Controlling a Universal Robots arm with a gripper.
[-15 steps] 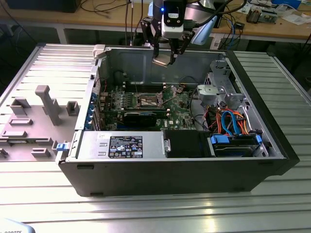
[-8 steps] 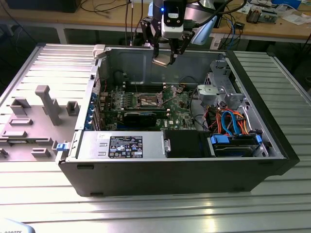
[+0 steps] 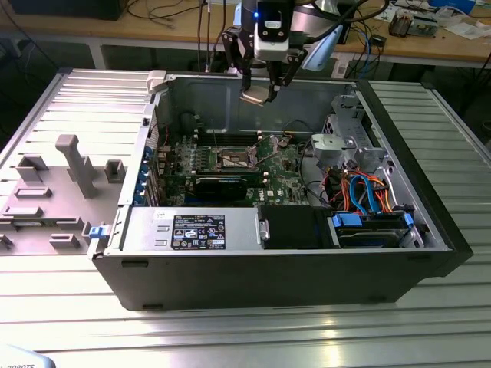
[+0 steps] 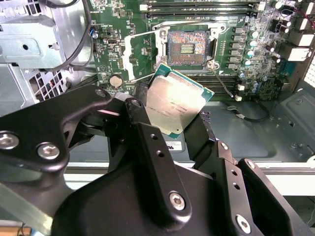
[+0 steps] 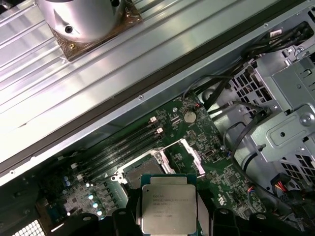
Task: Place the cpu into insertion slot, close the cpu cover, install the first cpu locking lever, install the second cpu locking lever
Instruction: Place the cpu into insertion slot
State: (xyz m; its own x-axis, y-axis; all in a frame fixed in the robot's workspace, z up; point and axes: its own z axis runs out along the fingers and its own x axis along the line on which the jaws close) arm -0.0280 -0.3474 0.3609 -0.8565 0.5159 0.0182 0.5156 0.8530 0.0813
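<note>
Gripper (image 3: 259, 89) is clamped on the cpu (image 3: 255, 96), one black finger on each of two opposite edges. In both wrist views the chip sits between the fingertips, dull silver top showing, green border around it.

The cpu (image 4: 177, 101) is airborne, well above the insertion slot (image 4: 189, 46) and off to one side of it, tilted rather than level with it.

The slot lies bare, with a brownish-gold contact field inside a dark rim. The cpu cover (image 4: 129, 56), a thin silver frame, stands swung open just beside the slot.

Around the slot is a green motherboard (image 3: 184, 157) inside an open black and grey computer case (image 3: 268, 284). The case rests on a ribbed grey metal table (image 3: 230, 330). A wooden workbench (image 3: 430, 46) carrying cables stands beyond the case.
</note>
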